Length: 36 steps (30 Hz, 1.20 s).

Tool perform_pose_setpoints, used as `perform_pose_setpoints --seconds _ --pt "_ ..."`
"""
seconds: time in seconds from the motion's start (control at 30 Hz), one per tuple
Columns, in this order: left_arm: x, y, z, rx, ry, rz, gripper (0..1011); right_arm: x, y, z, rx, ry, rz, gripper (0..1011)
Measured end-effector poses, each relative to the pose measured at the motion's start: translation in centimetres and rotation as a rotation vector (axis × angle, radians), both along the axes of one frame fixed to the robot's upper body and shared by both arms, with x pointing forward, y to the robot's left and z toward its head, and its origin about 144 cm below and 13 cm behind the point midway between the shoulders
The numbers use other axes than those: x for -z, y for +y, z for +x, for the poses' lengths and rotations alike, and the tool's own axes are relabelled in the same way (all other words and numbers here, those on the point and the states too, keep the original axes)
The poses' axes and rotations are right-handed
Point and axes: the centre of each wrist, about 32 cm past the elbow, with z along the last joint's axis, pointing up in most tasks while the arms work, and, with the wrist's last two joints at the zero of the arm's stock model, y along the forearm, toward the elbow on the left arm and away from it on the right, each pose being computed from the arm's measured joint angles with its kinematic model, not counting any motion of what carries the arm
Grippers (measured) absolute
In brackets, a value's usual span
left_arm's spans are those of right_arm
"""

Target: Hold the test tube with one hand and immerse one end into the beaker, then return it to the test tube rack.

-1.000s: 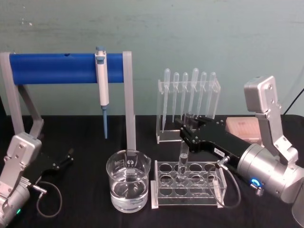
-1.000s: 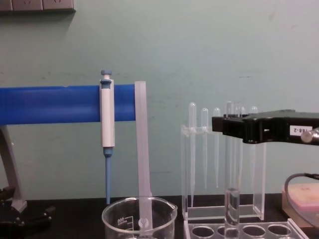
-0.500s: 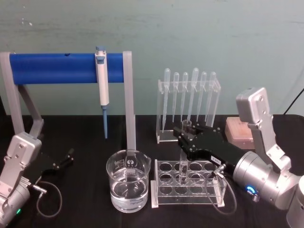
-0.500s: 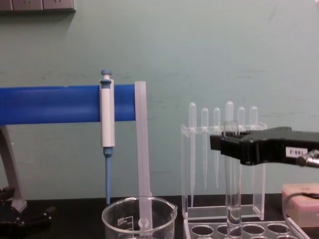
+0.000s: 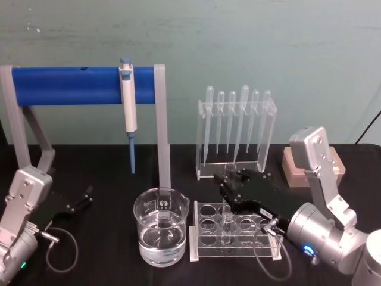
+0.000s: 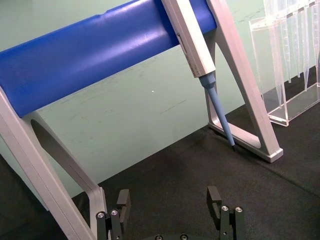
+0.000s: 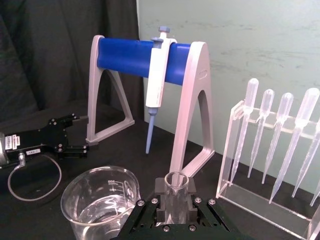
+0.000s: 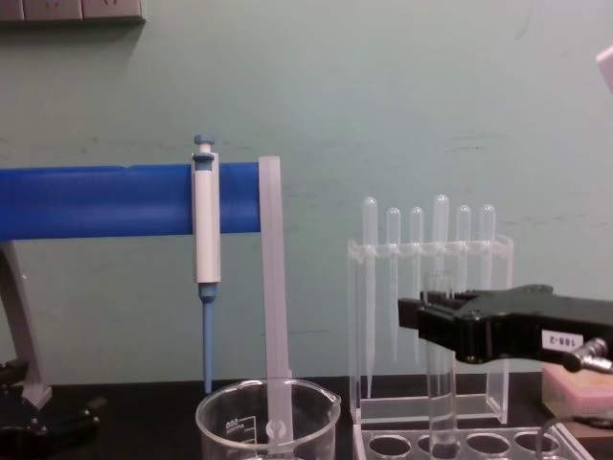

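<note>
The test tube (image 5: pixel 226 227) stands upright in the clear rack (image 5: pixel 205 249), its lower end down in a hole of the front row. My right gripper (image 5: pixel 226 187) is shut on the tube's upper part; in the right wrist view the open rim (image 7: pixel 176 179) sticks up between the black fingers (image 7: pixel 145 216). The chest view shows the tube (image 8: pixel 439 391) hanging below the right gripper (image 8: pixel 428 322) into the rack (image 8: pixel 479 447). The beaker (image 5: pixel 161 233), part filled with clear liquid, sits just left of the rack. My left gripper (image 6: pixel 168 201) rests open at the table's left, holding nothing.
A blue-barred stand (image 5: pixel 83 85) with a white-and-blue pipettor (image 5: pixel 127 101) rises behind the beaker. A clear holder of several plastic pipettes (image 5: pixel 236 134) stands behind the rack. A pink block (image 5: pixel 294 165) lies at the back right. A cable loops near the left arm (image 5: pixel 62 250).
My right gripper has come down with the test tube, lowering its bottom end deeper into the rack hole. The left arm has not moved.
</note>
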Motion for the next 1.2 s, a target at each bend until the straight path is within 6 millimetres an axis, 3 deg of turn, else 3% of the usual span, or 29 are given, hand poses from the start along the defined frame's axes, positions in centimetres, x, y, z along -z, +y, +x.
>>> perform_pose_setpoints --seconds 0.43,0.63,0.73,0.83,1.0,1.2 --pt "0.0 0.0 0.0 0.0 0.0 0.0 1000 1.1 0.1 -0.1 -0.003 0.014 -0.001 234" --pt "0.0 0.0 0.0 0.0 0.0 0.0 1000 0.5 0.1 -0.3 -0.002 0.009 0.003 398" --pt "0.0 0.0 0.0 0.0 0.0 0.0 1000 -0.2 -0.1 -0.6 0.0 -0.008 0.016 541" --pt "0.0 0.0 0.0 0.0 0.0 0.0 1000 -1.0 -0.5 -1.0 0.006 -0.029 0.043 602" --pt "0.0 0.0 0.0 0.0 0.0 0.0 1000 -2.9 -2.0 -2.2 0.047 -0.095 0.088 772" --pt "0.0 0.0 0.0 0.0 0.0 0.0 1000 -3.3 -3.8 -3.2 0.142 -0.133 0.101 954"
